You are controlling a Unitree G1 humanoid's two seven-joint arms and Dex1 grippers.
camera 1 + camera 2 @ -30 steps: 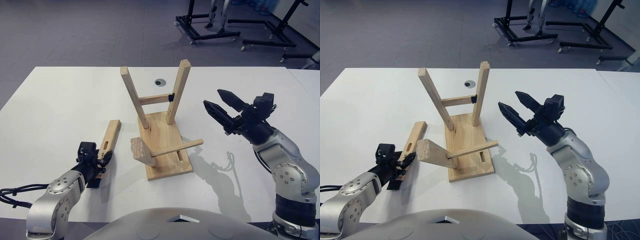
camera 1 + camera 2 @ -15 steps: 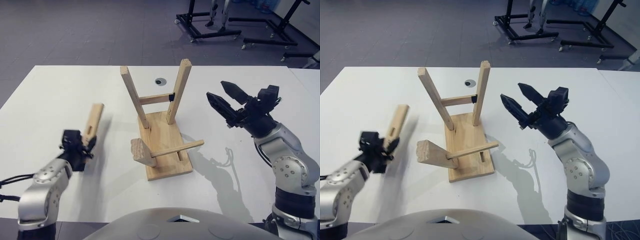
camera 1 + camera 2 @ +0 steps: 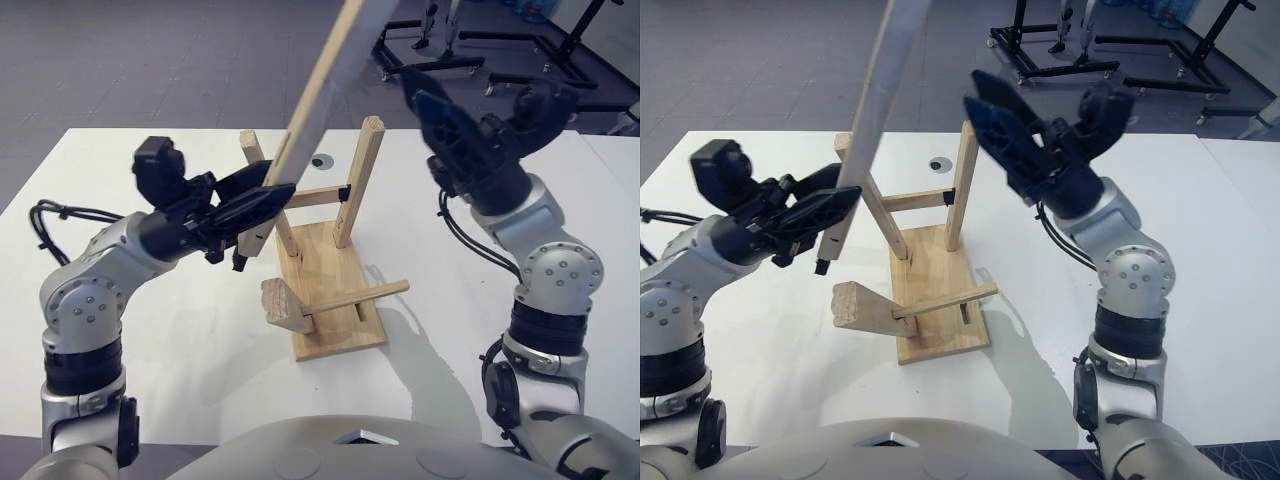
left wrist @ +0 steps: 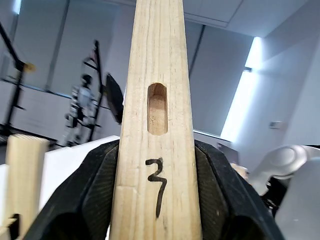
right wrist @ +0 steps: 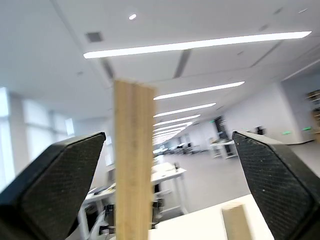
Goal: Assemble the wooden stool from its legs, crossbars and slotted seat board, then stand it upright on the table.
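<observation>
Half built: three legs stand in the seat board below the left tool, which grips a loose leg; the right tool gapes empty

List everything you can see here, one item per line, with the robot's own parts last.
loose leg: 1, light wood, slotted, slanting up over the table
seat board: 1, light wood, flat on the table, mid
upright legs: 2, light wood, standing at the board's far end
joining crossbar: 1, light wood, between the upright legs
near leg: 1, light wood, standing at the board's near left edge
loose crossbar: 1, light wood, stuck in the near leg, held up above the board
table: 1, white
cable hole: 1, dark, far table middle
wheeled stands: at least 2, black, floor behind
left hand: 1, black, shut on the loose leg
right hand: 1, black, open, fingers still short of the loose leg's upper end
</observation>
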